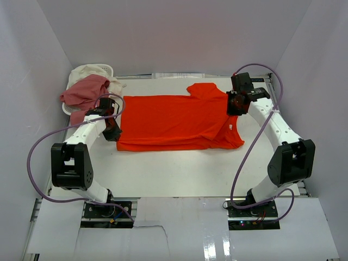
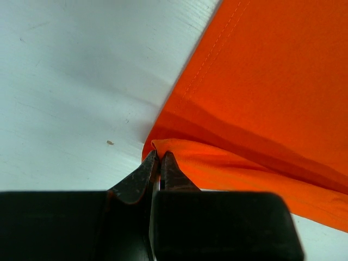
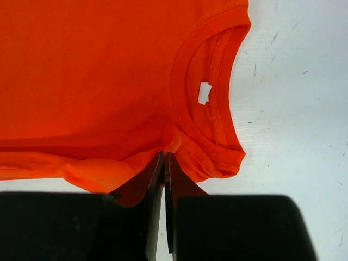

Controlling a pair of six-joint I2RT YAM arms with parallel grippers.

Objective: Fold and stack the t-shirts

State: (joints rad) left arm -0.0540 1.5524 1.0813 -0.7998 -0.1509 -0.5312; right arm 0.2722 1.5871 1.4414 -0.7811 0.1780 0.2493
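Orange-red t-shirt [image 1: 174, 122] spread flat across the middle of the table [image 1: 179, 174], hem end toward the left arm, collar [image 3: 217, 109] end toward the right. One sleeve [image 1: 202, 90] sticking out on the far side. Near edge apparently doubled over in a darker layer; other sleeve not to be made out.

Pinched at its left corner by the left gripper [image 2: 159, 159], fingers pressed together on a fold of the cloth. Pinched also just beside the collar by the right gripper [image 3: 165, 159], fingers closed tight on a small bunch of fabric (white tag [image 3: 204, 92] showing inside the neck). Seen from above, both sets of fingertips hidden beneath the wrist housings; grip readable only in the wrist views, each cut off low by its own black body.

Dusty pink t-shirt [image 1: 84, 92] crumpled at the far left corner, draped over the front of the white basket [image 1: 109, 68]. Cream-white t-shirt [image 1: 89, 72] bunched inside, partly covered by the pink one. Basket walls largely hidden, only bits of rim visible.
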